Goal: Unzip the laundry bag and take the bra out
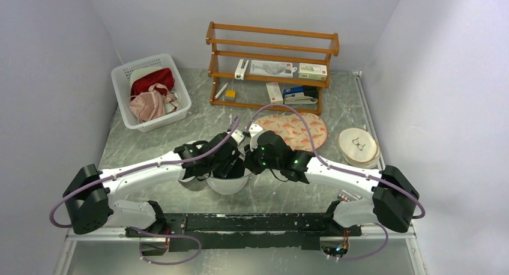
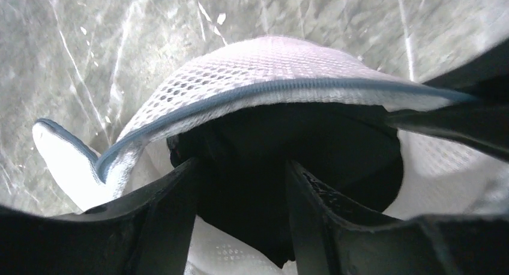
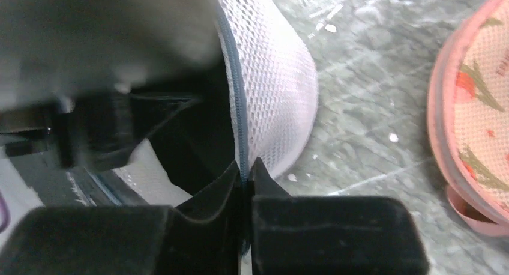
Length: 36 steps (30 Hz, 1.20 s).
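The laundry bag [image 1: 228,184], a white mesh dome with a blue-grey zip line, sits at the near middle of the table and is open. In the left wrist view its upper half [image 2: 264,71] is lifted, and a black bra [image 2: 300,143] lies inside. My left gripper [image 2: 240,185] is open in the bag's mouth, its fingers [image 2: 171,209] on either side of the black fabric. My right gripper [image 3: 245,170] is shut on the bag's zip edge [image 3: 239,119] and holds the mesh half [image 3: 270,77] up. Both grippers meet over the bag in the top view.
A white slatted basket [image 1: 123,101] with red and pink clothes stands at the back left. A wooden shelf [image 1: 273,47] with small boxes is at the back. A pink patterned round bag [image 1: 294,131] [image 3: 474,107] and a round lidded container [image 1: 358,146] lie to the right.
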Available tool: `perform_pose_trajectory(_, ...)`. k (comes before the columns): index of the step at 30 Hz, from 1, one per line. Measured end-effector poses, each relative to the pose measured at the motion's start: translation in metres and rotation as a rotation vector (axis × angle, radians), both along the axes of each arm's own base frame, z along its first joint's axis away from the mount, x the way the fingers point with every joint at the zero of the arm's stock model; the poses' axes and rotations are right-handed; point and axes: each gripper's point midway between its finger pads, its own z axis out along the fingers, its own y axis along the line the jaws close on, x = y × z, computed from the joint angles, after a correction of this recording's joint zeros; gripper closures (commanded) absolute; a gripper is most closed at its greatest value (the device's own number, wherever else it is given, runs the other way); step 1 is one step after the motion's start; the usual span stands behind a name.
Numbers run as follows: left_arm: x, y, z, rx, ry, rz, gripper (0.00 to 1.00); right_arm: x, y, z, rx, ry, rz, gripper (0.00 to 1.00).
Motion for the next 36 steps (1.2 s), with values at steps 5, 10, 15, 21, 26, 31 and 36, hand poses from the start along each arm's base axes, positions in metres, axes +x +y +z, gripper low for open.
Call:
perform_pose_trajectory(5,-0.002,0.004,-0.007,0.032,0.017,0.004,0.86,-0.008,0.007,0.01,0.038,-0.016,0.048,0.97)
perform_pose_trajectory(10,-0.004,0.006,0.011,-0.014,-0.017,-0.012,0.93,-0.009,0.01,0.01,0.058,-0.026,0.056,0.96)
perform_pose_trajectory(15,-0.008,0.001,0.061,-0.196,-0.12,-0.053,0.93,-0.005,0.008,0.009,0.06,-0.019,0.019,0.96)
perform_pose_trajectory(21,-0.021,0.0,0.112,-0.406,-0.234,-0.123,0.93,-0.004,0.006,0.004,0.067,0.001,-0.028,0.96)
perform_pose_trajectory(26,-0.031,0.001,0.132,-0.495,-0.28,-0.174,0.93,-0.001,0.002,-0.002,0.053,0.012,-0.068,0.95)
perform_pose_trajectory(31,-0.035,0.001,0.151,-0.557,-0.315,-0.19,0.93,0.003,-0.001,-0.003,0.043,0.009,-0.095,0.95)
perform_pose_trajectory(36,-0.029,0.0,0.2,-0.615,-0.364,-0.163,0.93,0.005,-0.004,-0.004,0.032,0.004,-0.112,0.94)
